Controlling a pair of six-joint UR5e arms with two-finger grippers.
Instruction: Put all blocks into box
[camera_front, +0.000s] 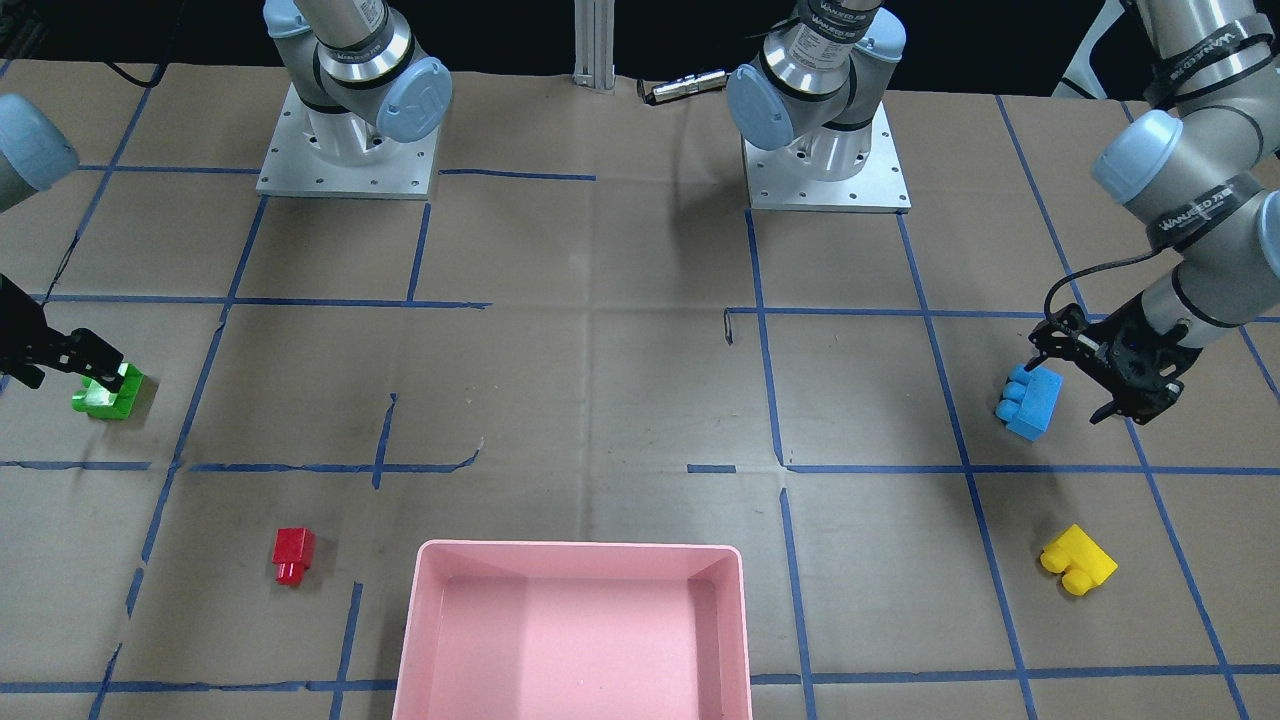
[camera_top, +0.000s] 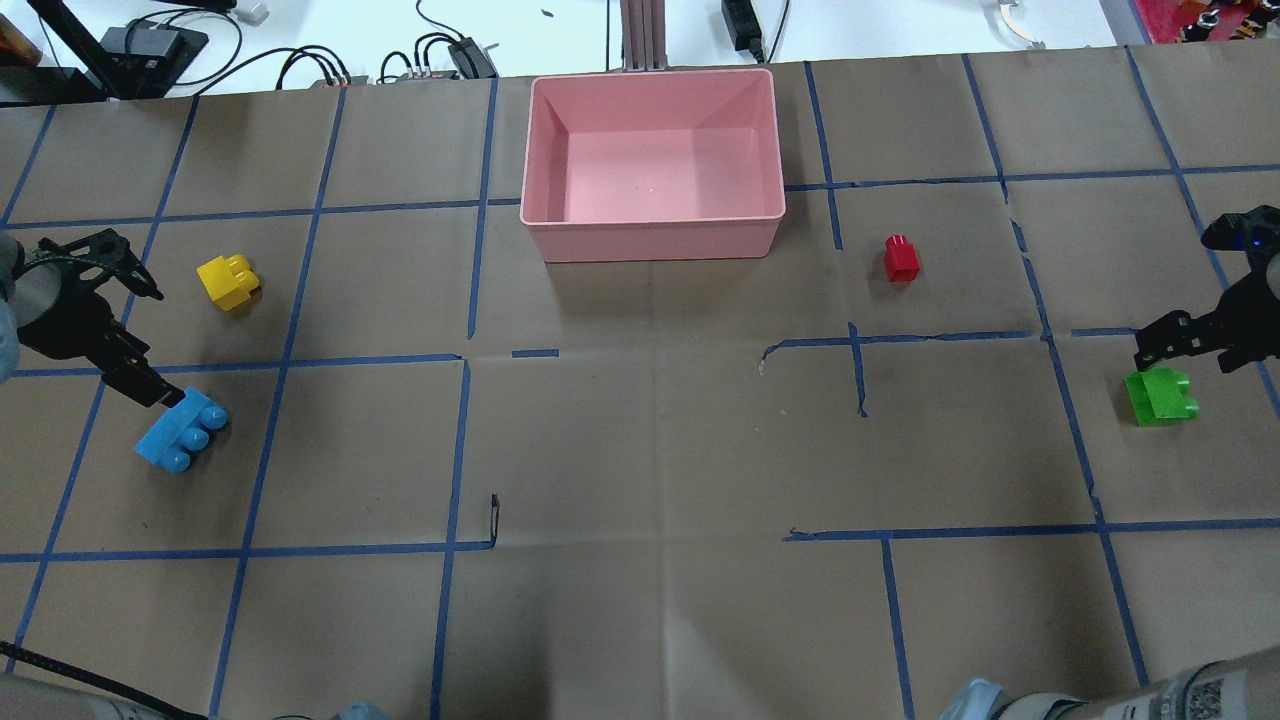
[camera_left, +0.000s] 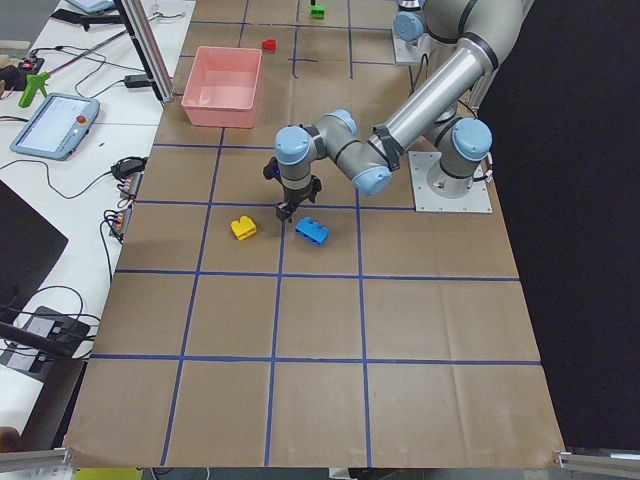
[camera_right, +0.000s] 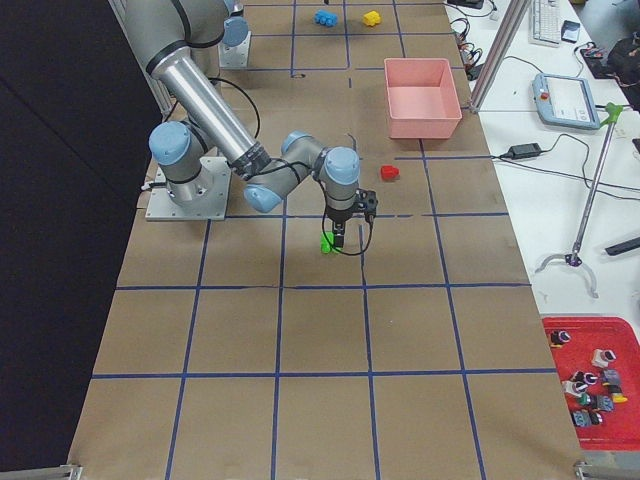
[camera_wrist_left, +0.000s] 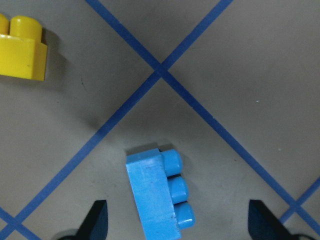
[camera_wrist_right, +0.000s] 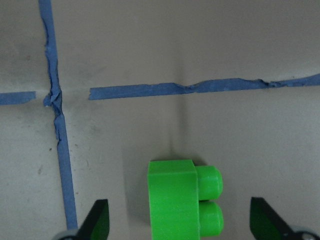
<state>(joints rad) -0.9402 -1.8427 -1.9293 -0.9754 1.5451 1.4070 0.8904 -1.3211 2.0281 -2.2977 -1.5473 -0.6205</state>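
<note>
L gripper (camera_wrist_left: 181, 222) is hanging over the blue block (camera_wrist_left: 155, 195), fingers spread wide, nothing pinched. In L wrist view the block is sitting btwn the two tips, nearer the view-left one. It is lying on its side w/ studs pointing toward the view-right tip. Long axis is running roughly crosswise to the closing line, a bit tilted. Judging a close would be landing on flat back face and stud ends, so prob needing a small sideways shift to centre first.

R gripper (camera_wrist_right: 182, 220) is doing the same over the green block (camera_wrist_right: 172, 200): fingers spread, block near centred btwn them, studs sideways toward the view-right tip.

Yellow block (camera_top: 228, 282) is lying near the blue one, on L arm's side. Red block (camera_top: 900, 258) is lying on R arm's side, btwn the green block and the box (camera_top: 650, 240). The box is sitting mid-table at the far edge, well apart from both grippers, no blocks showing in it.

Hard to make out:
- Fingertips are being cut off at the bottom of both wrist views.
- Height above the paper is unclear.
- Front view is showing an R finger overlapping the green block; cannot tell if touching.
</note>
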